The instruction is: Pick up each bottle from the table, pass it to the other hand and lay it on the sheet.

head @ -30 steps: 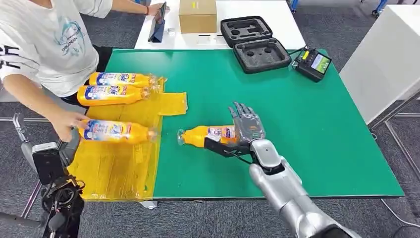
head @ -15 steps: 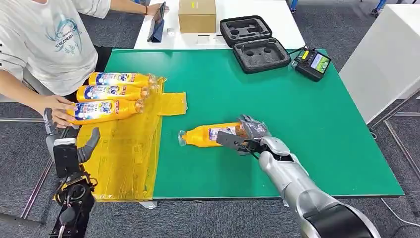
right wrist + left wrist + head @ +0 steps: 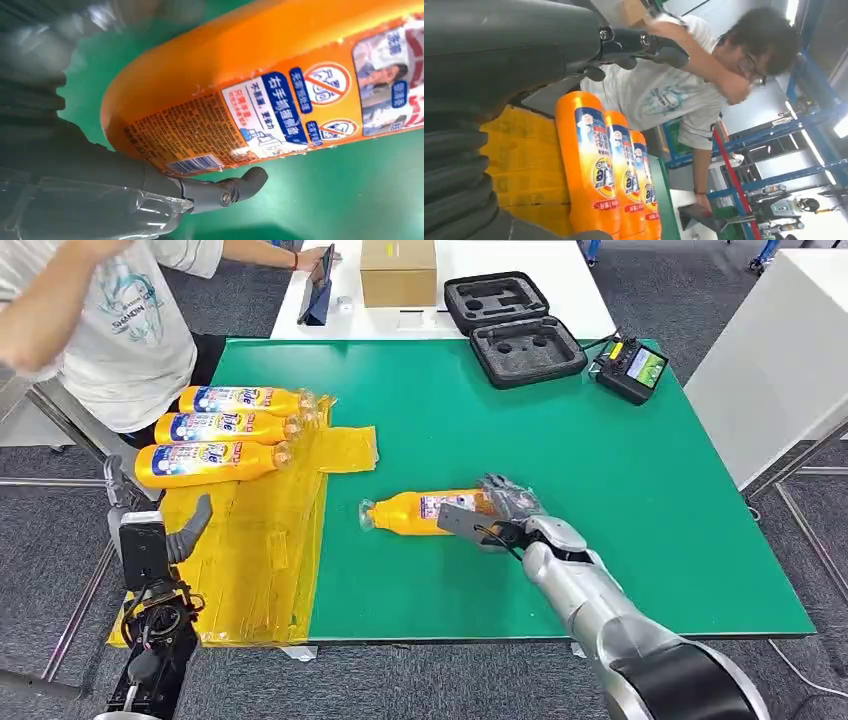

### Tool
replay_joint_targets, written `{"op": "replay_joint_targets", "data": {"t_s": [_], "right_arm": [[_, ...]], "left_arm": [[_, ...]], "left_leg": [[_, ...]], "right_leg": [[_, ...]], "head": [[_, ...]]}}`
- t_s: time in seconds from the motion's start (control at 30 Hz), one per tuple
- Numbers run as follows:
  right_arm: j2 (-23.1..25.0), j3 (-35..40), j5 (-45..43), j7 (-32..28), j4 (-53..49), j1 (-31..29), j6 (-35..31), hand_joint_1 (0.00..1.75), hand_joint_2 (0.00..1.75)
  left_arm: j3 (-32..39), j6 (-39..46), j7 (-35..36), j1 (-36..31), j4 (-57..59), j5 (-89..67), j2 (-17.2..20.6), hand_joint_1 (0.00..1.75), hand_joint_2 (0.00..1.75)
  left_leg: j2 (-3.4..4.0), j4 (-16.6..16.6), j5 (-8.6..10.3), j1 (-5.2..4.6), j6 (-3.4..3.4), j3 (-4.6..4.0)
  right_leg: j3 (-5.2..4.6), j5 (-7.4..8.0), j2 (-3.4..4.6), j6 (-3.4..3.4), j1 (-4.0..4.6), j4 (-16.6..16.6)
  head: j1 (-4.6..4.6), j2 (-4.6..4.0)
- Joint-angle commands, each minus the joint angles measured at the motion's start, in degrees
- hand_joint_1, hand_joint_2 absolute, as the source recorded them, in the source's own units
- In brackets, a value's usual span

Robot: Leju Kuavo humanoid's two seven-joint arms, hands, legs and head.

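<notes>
An orange bottle (image 3: 420, 510) lies on its side on the green table (image 3: 600, 460), cap toward the sheet. My right hand (image 3: 508, 508) grips its base, fingers curled over the top and the thumb (image 3: 225, 187) against the near side of the bottle (image 3: 260, 85). Three more orange bottles (image 3: 215, 428) lie side by side at the far end of the yellow sheet (image 3: 250, 560). My left hand (image 3: 158, 542) hovers by the sheet's left edge, holding nothing, its fingers (image 3: 644, 45) stretched out toward the bottles (image 3: 591, 160).
A person in a white shirt (image 3: 120, 330) stands at the table's far left corner with an arm raised. At the back are an open black foam case (image 3: 512, 328), a handheld controller (image 3: 632, 367) and a cardboard box (image 3: 398, 272). A white cabinet (image 3: 780, 360) stands at the right.
My right hand went from spread above the bottle to curled around its base. The person set the third bottle beside the other two and lifted their arm away. My left hand moved slightly sideways.
</notes>
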Motion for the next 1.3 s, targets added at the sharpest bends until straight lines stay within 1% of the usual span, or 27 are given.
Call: {"op": "replay_joint_targets", "data": {"t_s": [0.03, 0.17, 0.27, 0.33, 0.37, 0.43, 0.47, 0.5, 0.57, 0.63, 0.67, 0.7, 0.73, 0.77, 0.8, 0.83, 0.87, 0.93, 0.97, 1.0, 1.03, 1.27, 1.3], "right_arm": [[1.23, -1.69, -0.72, -2.05, 4.63, -1.88, 1.05, 1.75, 1.75], [2.04, -2.68, -2.86, -4.90, 4.33, -2.08, 2.44, 1.75, 1.75], [2.11, -2.67, -2.89, -4.90, 4.32, -2.20, 2.56, 1.75, 1.75], [2.17, -3.07, -3.53, -5.32, 4.17, -2.23, 2.98, 1.75, 1.75], [2.20, -3.43, -4.34, -6.35, 4.07, -2.23, 3.57, 1.75, 1.75], [2.40, -3.89, -5.96, -8.44, 3.69, -2.31, 4.60, 1.75, 1.75], [2.83, -5.47, -8.76, -11.36, 2.99, -2.21, 6.58, 1.75, 1.75], [3.18, -7.01, -11.32, -13.92, 2.53, -2.09, 8.76, 1.75, 1.75], [4.78, -12.98, -22.23, -25.86, -1.48, -0.59, 14.50, 1.75, 1.75], [5.85, -13.20, -27.70, -28.79, -6.27, 1.04, 15.81, 1.75, 1.75], [6.77, -12.96, -32.77, -29.86, -11.59, 3.00, 16.24, 1.75, 1.75], [7.00, -10.27, -35.78, -29.65, -15.69, 4.71, 15.02, 1.75, 1.75], [7.22, -9.38, -37.73, -29.54, -17.53, 5.38, 14.37, 1.75, 1.75], [7.25, -7.98, -39.97, -29.74, -20.10, 6.50, 13.77, 1.75, 1.75], [7.28, -6.52, -41.92, -29.77, -22.88, 7.74, 12.48, 1.75, 1.75], [7.44, -6.39, -42.89, -29.86, -23.77, 8.18, 12.03, 1.75, 1.75], [7.48, -5.63, -45.30, -29.86, -25.74, 9.22, 11.26, 1.75, 1.75], [7.01, -3.36, -47.53, -29.86, -27.44, 10.49, 8.68, 1.75, 1.75], [6.85, -2.71, -48.70, -29.86, -27.67, 10.96, 6.91, 1.75, 1.75], [6.78, -2.40, -48.99, -29.86, -27.67, 11.09, 6.55, 1.75, 1.75], [6.78, -2.40, -48.99, -29.86, -27.67, 11.09, 6.55, 1.75, 1.75], [6.53, -2.18, -49.37, -29.86, -27.79, 11.20, 6.44, 1.75, 1.75], [6.53, -2.18, -49.37, -29.86, -27.79, 11.20, 6.44, 1.75, 1.75]], "left_arm": [[-0.55, -0.10, -0.20, -2.95, 5.39, 0.71, 0.68, 0.00, 1.75], [-0.22, -0.01, -0.20, -1.91, 4.32, 1.57, 0.92, 0.00, 1.75], [-0.17, 0.00, -0.20, -1.83, 4.27, 1.60, 0.98, 0.00, 1.75], [-0.19, -0.12, -0.20, -1.79, 4.22, 1.71, 1.00, 0.00, 1.75], [-0.18, -0.24, -0.20, -1.76, 4.18, 1.96, 0.97, 0.00, 1.75], [-0.17, -0.09, -0.20, -1.57, 3.89, 2.30, 1.02, 0.00, 1.75], [-0.22, -0.32, -0.20, -1.51, 3.89, 2.59, 1.15, 0.00, 1.75], [-0.24, -0.65, -0.20, -1.53, 4.01, 2.84, 1.18, 0.00, 1.75], [0.13, -3.97, 0.23, -1.08, 4.32, 6.10, 0.63, 0.00, 1.75], [0.16, -6.61, 0.88, 0.12, 3.86, 8.94, 0.20, 0.00, 1.75], [0.30, -10.10, 2.56, 1.02, 3.26, 12.34, -0.02, 0.00, 1.75], [0.41, -13.28, 3.86, 2.12, 2.70, 15.44, -0.09, 0.00, 1.75], [0.70, -14.91, 4.72, 2.59, 2.51, 17.52, -0.34, 0.00, 1.75], [0.49, -16.54, 5.28, 3.25, 2.25, 18.99, -0.05, 0.00, 1.75], [0.38, -17.77, 5.36, 3.90, 1.92, 20.06, 0.09, 0.00, 1.75], [0.50, -18.22, 5.39, 4.16, 1.68, 20.59, 0.07, 0.00, 1.75], [0.48, -20.60, 6.39, 4.82, 0.98, 22.71, 0.05, 0.00, 1.75], [-0.04, -23.54, 7.39, 6.34, -0.73, 24.56, 0.02, 0.00, 1.75], [-0.98, -26.77, 8.57, 7.29, -1.86, 25.99, 0.07, 0.00, 1.75], [-0.95, -26.76, 8.57, 7.56, -2.25, 25.97, -0.07, 0.00, 1.75], [-0.95, -26.76, 8.57, 7.56, -2.25, 25.97, -0.07, 0.00, 1.75], [-1.20, -26.69, 8.52, 7.78, -2.79, 25.98, -0.40, 0.00, 1.75], [-1.20, -26.69, 8.52, 7.78, -2.79, 25.98, -0.40, 0.00, 1.75]], "left_leg": [[-0.08, -0.05, -0.06, -0.01, -0.03, 0.22], [-0.09, -0.03, -0.14, -0.01, -0.03, 0.36], [0.04, -0.03, -0.09, 0.00, -0.02, 0.20], [0.01, -0.04, -0.15, 0.00, -0.04, 0.35], [-0.03, -0.03, -0.08, 0.00, -0.02, 0.20], [-0.04, -0.05, -0.13, -0.01, -0.02, 0.34], [-0.02, -0.03, -0.09, -0.02, -0.01, 0.22], [0.02, -0.03, -0.12, -0.02, -0.02, 0.27], [0.01, -0.03, -0.09, -0.02, -0.02, 0.21], [-0.04, -0.05, -0.16, -0.03, -0.04, 0.37], [0.06, -0.09, -0.20, -0.03, -0.05, 0.46], [0.08, -0.07, -0.13, -0.04, -0.03, 0.24], [0.09, -0.07, -0.29, -0.04, -0.06, 0.54], [0.11, -0.06, -0.11, -0.04, -0.02, 0.17], [0.06, -0.05, -0.12, -0.01, -0.02, 0.20], [0.12, -0.10, -0.22, -0.02, -0.04, 0.44], [0.00, -0.07, -0.12, -0.01, -0.02, 0.25], [0.02, -0.01, -0.16, 0.00, -0.01, 0.23], [0.06, -0.05, -0.12, 0.00, -0.01, 0.16], [0.07, -0.01, -0.20, 0.01, -0.01, 0.26], [-0.01, -0.04, -0.10, 0.01, -0.01, 0.12], [-0.05, -0.01, -0.15, 0.00, -0.03, 0.19], [-0.05, -0.04, -0.06, 0.00, -0.02, 0.04]], "right_leg": [[0.22, -0.09, -0.03, -0.03, -0.02, -0.01], [0.36, -0.16, -0.01, -0.04, -0.02, -0.01], [0.18, -0.08, 0.08, -0.03, 0.00, 0.00], [0.32, -0.15, 0.08, -0.04, -0.01, 0.00], [0.20, -0.09, 0.02, -0.02, 0.00, -0.01], [0.32, -0.14, 0.03, -0.03, -0.02, -0.01], [0.20, -0.10, 0.03, -0.02, -0.03, 0.00], [0.24, -0.12, 0.09, -0.02, -0.02, 0.01], [0.19, -0.10, 0.07, -0.02, -0.03, 0.01], [0.35, -0.19, 0.04, -0.04, -0.04, 0.02], [0.40, -0.20, 0.15, -0.06, -0.04, -0.01], [0.19, -0.12, 0.15, -0.03, -0.05, 0.01], [0.47, -0.28, 0.20, -0.07, -0.05, 0.03], [0.12, -0.09, 0.16, -0.03, -0.04, 0.00], [0.17, -0.11, 0.11, -0.03, -0.02, -0.01], [0.36, -0.20, 0.19, -0.05, -0.02, -0.03], [0.22, -0.14, 0.05, -0.02, -0.02, -0.04], [0.20, -0.17, 0.07, -0.03, -0.01, 0.01], [0.12, -0.11, 0.10, -0.02, -0.01, -0.02], [0.23, -0.17, 0.13, -0.02, 0.00, 0.00], [0.12, -0.11, 0.04, -0.02, 0.00, -0.02], [0.19, -0.16, 0.03, -0.05, 0.00, 0.02], [0.05, -0.08, 0.00, -0.04, 0.00, -0.01]], "head": [[0.00, 0.00], [0.00, 0.00], [0.00, 0.00], [0.00, 0.00], [0.00, 0.00], [0.00, 0.00], [0.00, 0.00], [0.00, 0.00], [0.00, 0.00], [0.00, 0.00], [0.00, 0.00], [0.00, 0.00], [-0.02, 0.00], [0.00, 0.00], [0.00, 0.00], [-0.02, 0.00], [0.00, 0.00], [-0.02, 0.00], [0.00, 0.00], [0.00, 0.00], [0.00, 0.00], [0.00, 0.00], [0.00, 0.00]]}}
